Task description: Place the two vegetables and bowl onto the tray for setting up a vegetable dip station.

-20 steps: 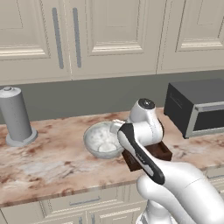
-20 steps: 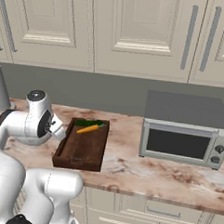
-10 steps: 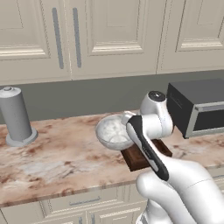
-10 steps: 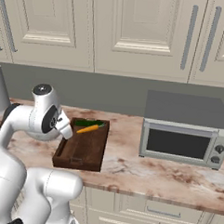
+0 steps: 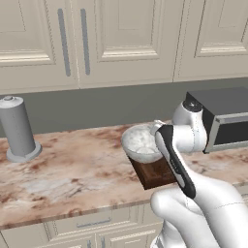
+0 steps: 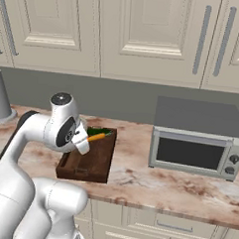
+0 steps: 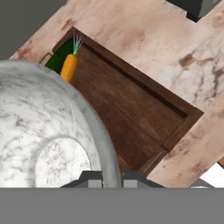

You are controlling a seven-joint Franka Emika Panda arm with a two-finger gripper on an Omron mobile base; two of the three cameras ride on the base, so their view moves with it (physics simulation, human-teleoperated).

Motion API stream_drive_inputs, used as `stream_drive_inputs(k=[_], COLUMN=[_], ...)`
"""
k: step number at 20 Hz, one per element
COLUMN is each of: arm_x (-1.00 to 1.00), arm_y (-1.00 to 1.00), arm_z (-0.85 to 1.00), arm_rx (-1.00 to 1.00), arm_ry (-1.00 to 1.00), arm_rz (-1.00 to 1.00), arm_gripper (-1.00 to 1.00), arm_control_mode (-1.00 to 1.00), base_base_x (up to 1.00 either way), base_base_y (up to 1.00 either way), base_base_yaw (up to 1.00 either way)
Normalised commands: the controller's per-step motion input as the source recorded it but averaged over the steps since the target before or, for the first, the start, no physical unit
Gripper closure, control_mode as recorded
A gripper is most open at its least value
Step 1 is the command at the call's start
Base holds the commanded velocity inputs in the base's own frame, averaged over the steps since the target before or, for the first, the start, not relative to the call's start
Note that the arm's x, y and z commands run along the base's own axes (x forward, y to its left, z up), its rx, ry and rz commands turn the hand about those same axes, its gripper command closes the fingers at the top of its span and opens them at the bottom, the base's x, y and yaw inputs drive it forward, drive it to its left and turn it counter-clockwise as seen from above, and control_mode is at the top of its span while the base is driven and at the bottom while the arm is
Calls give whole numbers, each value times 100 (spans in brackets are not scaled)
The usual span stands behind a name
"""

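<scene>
The marbled whitish-grey bowl point(image 5: 140, 142) hangs in the air over the left part of the dark brown wooden tray point(image 5: 156, 173). My gripper point(image 7: 111, 180) is shut on the bowl's point(image 7: 39, 140) rim, one finger inside and one outside. In the hand view the tray point(image 7: 131, 109) lies below, its near corner hidden by the bowl. The small orange carrot point(image 7: 69, 65) lies in a far corner of the tray, touching the dark-green vegetable point(image 7: 58, 60) beside it. From the right base view the carrot point(image 6: 96, 137) and green vegetable point(image 6: 104, 132) show at the tray's point(image 6: 92, 162) back end, past my hand.
A grey microwave point(image 6: 195, 145) stands on the marble counter to the right of the tray, with a gap between them. A tall grey canister point(image 5: 17, 129) stands far left by the wall. Cabinet doors hang above the counter.
The arm has carried the bowl rightward off the counter and up, from left of the tray to above it. Carrot, green vegetable and tray have stayed put.
</scene>
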Motion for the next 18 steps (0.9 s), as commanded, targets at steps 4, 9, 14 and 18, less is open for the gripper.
stream_drive_inputs(k=[4, 9, 14, 18], arm_x=[0, 0, 0, 0], arm_y=[-47, -31, -16, -9], arm_z=[-2, -7, -12, -20], arm_rx=[3, 0, 0, 0], arm_ry=[-3, -3, 0, 0], arm_rz=[-6, -2, 0, 0], arm_gripper=[100, 100, 100, 100], arm_control_mode=[-100, -100, -100, -100], base_base_x=[0, 0, 0, 0], base_base_y=[0, 0, 0, 0], base_base_yaw=[0, 0, 0, 0])
